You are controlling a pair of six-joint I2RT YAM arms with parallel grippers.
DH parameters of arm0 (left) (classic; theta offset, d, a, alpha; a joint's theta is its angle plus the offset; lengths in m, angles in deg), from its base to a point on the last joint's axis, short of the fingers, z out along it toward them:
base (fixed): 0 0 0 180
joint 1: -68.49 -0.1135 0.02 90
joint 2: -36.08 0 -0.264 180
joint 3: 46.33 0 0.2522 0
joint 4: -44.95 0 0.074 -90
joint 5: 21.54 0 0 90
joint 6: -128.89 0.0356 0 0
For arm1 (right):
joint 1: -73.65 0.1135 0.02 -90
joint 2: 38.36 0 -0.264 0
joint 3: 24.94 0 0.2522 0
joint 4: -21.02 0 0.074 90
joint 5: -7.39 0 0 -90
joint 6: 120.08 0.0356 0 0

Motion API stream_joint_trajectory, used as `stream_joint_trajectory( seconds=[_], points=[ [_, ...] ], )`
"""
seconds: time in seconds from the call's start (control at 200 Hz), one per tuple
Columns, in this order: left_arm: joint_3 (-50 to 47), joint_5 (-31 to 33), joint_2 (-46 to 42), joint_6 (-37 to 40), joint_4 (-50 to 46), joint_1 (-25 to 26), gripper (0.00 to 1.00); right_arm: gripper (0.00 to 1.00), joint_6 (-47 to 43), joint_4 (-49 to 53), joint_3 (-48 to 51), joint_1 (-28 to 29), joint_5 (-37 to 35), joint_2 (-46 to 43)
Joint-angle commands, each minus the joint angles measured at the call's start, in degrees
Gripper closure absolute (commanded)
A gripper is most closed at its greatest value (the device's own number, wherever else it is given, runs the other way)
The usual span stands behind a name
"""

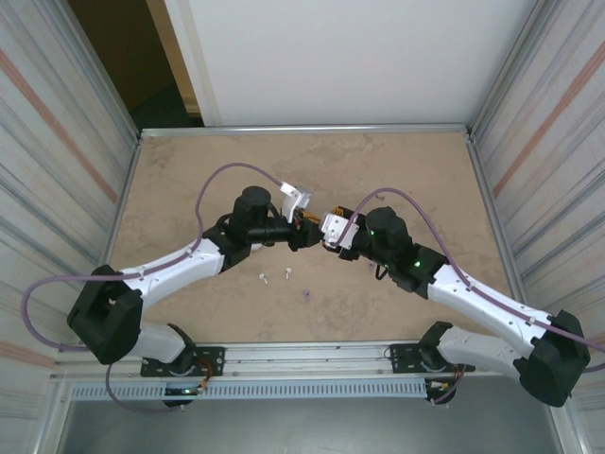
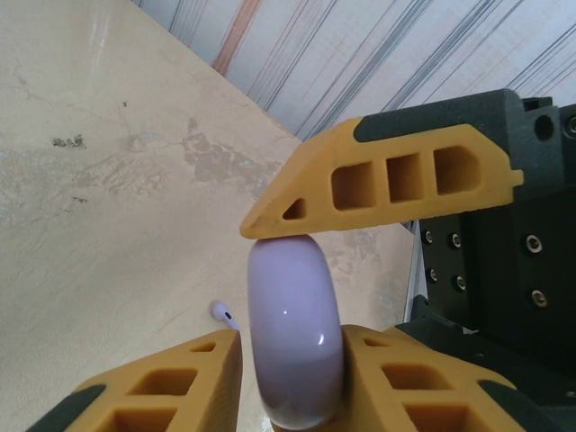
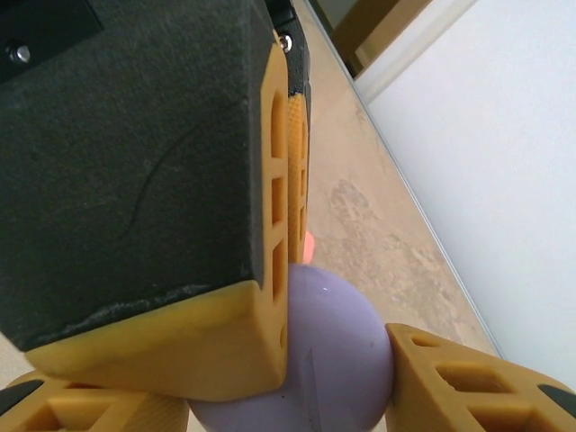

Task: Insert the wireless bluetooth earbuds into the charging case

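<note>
Left claw (image 2: 292,346) and right claw (image 3: 288,387) both clench the lilac charging case (image 2: 292,306) between them; a white earbud (image 2: 223,313) lies below

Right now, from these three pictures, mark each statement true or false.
1. The case is green. False: it is purple.
2. The case lies on the table. False: it is held up between the fingers of the left gripper and the right gripper.
3. Loose white earbuds lie on the table. True.
4. The two grippers meet over the table's middle. True.
</note>
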Motion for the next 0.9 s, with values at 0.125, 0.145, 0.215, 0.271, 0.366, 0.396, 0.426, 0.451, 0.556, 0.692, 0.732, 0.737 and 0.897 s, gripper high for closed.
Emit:
stream_joint_trajectory(
  seconds=[0.125,0.145,0.215,0.271,0.366,0.396,0.426,0.451,0.556,0.692,0.732,0.737,0.897],
  points=[
    [0.25,0.69,-1.14,3.06,-0.55,0.60,0.80,0.34,2.14,-0.29,-1.26,-0.65,1.53,-0.51],
    [-0.04,1.00,-1.58,3.38,-0.34,0.65,0.81,0.33,2.44,-0.29,-1.01,-0.88,2.02,-0.83],
    [-0.77,2.03,-3.02,4.41,-0.02,0.55,0.84,0.26,4.02,-0.47,0.11,-2.12,4.08,-1.94],
    [-1.56,2.82,-4.43,5.31,0.29,0.28,0.87,0.23,5.42,-0.47,0.96,-3.43,5.93,-4.11],
    [-3.60,4.14,-7.12,6.88,1.81,-0.46,0.91,0.20,8.34,-0.22,2.54,-5.67,9.57,-7.00],
    [-4.44,4.32,-7.96,7.27,2.79,-0.91,0.92,0.20,9.53,-0.16,2.96,-6.38,11.25,-8.04],
    [-5.46,4.26,-8.85,7.61,3.96,-1.37,0.94,0.20,10.81,-0.41,3.63,-7.35,12.91,-9.10],
    [-6.19,4.28,-9.57,7.76,5.07,-1.81,0.95,0.20,12.30,-0.93,4.35,-8.13,14.49,-10.06],
    [-9.97,4.16,-12.59,8.50,10.64,-3.50,1.00,0.19,19.05,-5.62,8.51,-12.60,23.74,-13.52],
    [-14.33,4.95,-16.59,11.83,17.27,-4.01,1.00,0.19,28.20,-12.05,12.69,-16.38,31.01,-16.22],
    [-15.43,4.59,-17.38,13.02,18.92,-4.05,1.00,0.19,31.36,-14.45,13.53,-17.25,32.96,-16.72],
    [-15.55,4.60,-17.57,13.21,19.12,-4.03,1.00,0.19,31.76,-14.76,13.64,-17.34,33.20,-16.78],
    [-18.96,2.06,-20.17,17.95,24.77,-4.01,1.00,0.19,39.25,-21.41,13.46,-19.19,42.83,-15.87]
  ],
)
